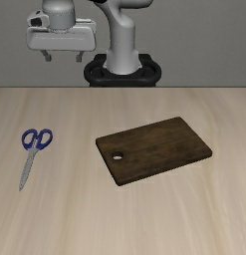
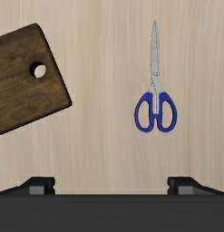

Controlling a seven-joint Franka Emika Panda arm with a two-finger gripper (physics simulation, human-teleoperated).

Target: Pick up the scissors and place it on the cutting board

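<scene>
Tool [image 1: 59,55] poised high over the counter [image 1: 194,219], fingers wide apart and empty, blue-handled scissors [image 1: 30,162] flat on the counter, at nine o'clock from the dark cutting board [image 1: 154,149], well apart, blades pointing toward six o'clock in the exterior view

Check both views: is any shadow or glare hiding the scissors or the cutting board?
Exterior view: flat, even light with no glare; the scissors and cutting board stand out plainly against the pale table, and no shadow crosses them. Wrist view: equally even light; the end effector throws no shadow over either.
</scene>
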